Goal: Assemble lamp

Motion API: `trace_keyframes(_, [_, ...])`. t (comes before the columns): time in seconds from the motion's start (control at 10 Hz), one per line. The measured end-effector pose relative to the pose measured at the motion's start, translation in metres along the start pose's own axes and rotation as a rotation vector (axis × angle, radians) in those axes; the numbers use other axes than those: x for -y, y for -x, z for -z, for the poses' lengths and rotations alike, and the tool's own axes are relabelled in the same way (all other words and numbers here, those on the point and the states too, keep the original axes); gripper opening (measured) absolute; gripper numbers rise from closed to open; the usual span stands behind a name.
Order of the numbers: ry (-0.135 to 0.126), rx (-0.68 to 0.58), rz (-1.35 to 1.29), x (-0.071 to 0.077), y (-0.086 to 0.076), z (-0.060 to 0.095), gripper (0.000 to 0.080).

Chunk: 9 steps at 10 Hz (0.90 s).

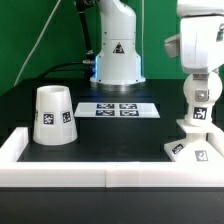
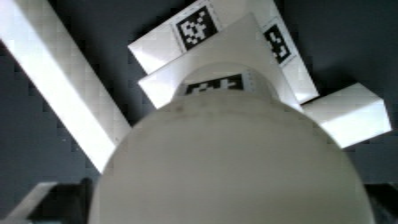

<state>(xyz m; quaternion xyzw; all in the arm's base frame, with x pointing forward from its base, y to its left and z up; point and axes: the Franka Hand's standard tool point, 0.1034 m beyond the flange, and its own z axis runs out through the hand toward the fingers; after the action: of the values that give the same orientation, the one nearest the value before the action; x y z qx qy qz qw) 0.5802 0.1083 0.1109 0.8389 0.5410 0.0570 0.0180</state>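
One bulb (image 1: 200, 108), axis vertical, straight below gripper (image 1: 199, 88), over base (image 1: 193, 150) on exterior view's right; gripper spread or clamped, cannot tell. Shade (image 1: 52, 115) well apart, exterior view's left.

The bulb (image 1: 200, 108) stands on the base (image 1: 193, 150), shade (image 1: 52, 115) apart.

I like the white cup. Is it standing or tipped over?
Standing. The shade rests on its wide end, its round opening facing up.
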Motion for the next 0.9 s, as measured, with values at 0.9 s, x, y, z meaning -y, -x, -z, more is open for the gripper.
trace_keyframes(0.9, [0.007,0.000,0.030,-0.006,0.013,0.000,0.0576])
